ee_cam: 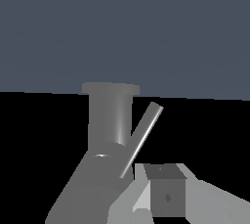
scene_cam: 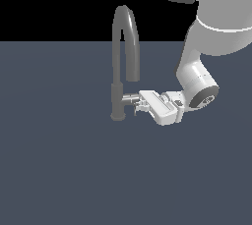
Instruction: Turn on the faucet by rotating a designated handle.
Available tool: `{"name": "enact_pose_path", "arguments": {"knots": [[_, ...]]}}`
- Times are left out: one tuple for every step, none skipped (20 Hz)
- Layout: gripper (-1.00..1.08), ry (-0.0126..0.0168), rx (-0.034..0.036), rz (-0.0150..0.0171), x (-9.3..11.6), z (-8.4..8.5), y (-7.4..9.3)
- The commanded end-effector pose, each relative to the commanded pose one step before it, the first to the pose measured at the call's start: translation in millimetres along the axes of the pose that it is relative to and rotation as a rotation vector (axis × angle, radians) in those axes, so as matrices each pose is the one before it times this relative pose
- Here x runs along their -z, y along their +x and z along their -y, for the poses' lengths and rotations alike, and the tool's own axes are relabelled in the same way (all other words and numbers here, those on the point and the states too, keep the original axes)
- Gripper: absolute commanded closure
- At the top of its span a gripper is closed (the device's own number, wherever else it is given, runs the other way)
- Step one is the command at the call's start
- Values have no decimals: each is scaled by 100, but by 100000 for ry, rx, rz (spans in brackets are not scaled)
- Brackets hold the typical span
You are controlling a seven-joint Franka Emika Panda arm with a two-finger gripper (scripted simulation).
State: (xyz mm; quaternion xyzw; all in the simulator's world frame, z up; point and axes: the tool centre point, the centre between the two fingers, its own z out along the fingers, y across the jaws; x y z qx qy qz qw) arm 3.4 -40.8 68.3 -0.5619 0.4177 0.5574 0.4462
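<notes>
The grey gooseneck faucet (scene_cam: 119, 67) stands upright on the dark blue-grey counter (scene_cam: 64, 170), its arched spout curving over toward the exterior view's right. From the faucet's thicker base column the silver handle (scene_cam: 130, 97) sticks out sideways on that same side, low on the faucet. The white Panda arm's gripper (scene_cam: 139, 106) lies level, right against the handle's outer end. In the wrist view the handle's thin lever rod (ee_cam: 141, 139) slants beside the faucet's column (ee_cam: 110, 120), with one finger (ee_cam: 166, 193) close to it. Whether the jaws are clamped on the handle I cannot tell.
</notes>
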Motion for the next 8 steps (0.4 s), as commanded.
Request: {"name": "enact_pose_path", "arguments": {"knots": [[108,2680,-1933,-1867,-173,725,2588],[108,58,-278,-21,-20,98,295],[108,60,-286,-22,-19,97,297],[108,58,-278,-22,-19,96,291],[108,56,-270,-21,-19,95,284],[108,56,-270,-21,-18,94,283],[108,54,-261,-21,-18,93,276],[108,0,0,0,0,0,0]]}}
